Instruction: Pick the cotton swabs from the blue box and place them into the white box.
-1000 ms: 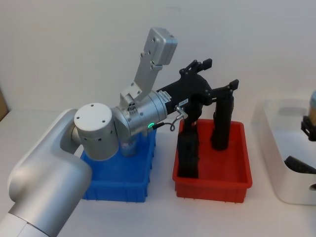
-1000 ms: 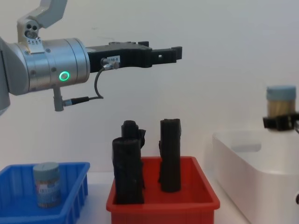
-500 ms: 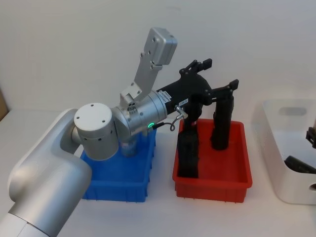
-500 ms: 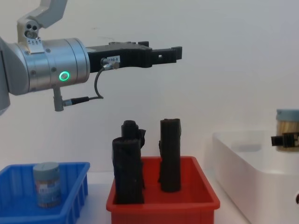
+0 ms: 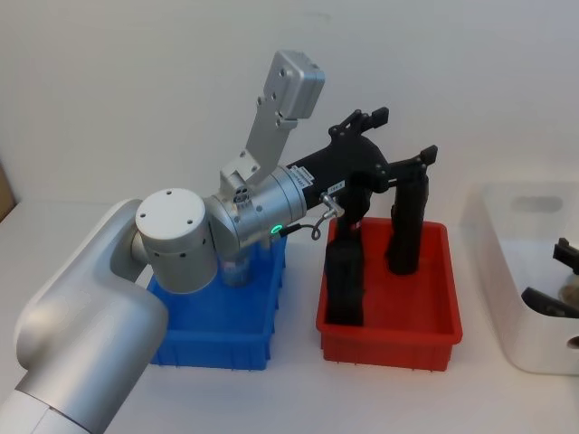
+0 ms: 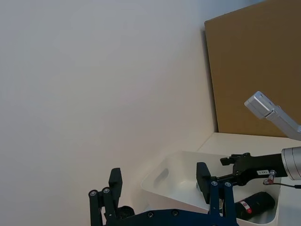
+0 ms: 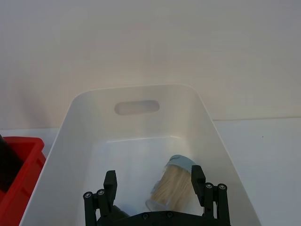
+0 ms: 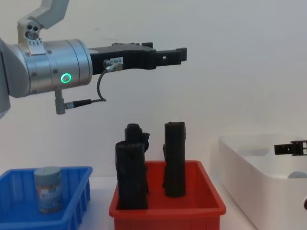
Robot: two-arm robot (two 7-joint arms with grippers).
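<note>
The right pincer (image 7: 154, 186) hangs over the white box (image 7: 84, 123) with its fingers spread and released; a swab tub (image 7: 175, 182) lies tilted on the box floor between them, free of both fingers. From the chest, that pincer (image 8: 290, 148) shows at the box rim (image 8: 249, 158). Another tub (image 8: 48, 188) stands upright in the blue box (image 8: 76, 189). The left pincer (image 8: 173, 55) is held high above the red bin (image 8: 165, 208) of black rolls (image 8: 174, 158), fingers apart, holding nothing.
</note>
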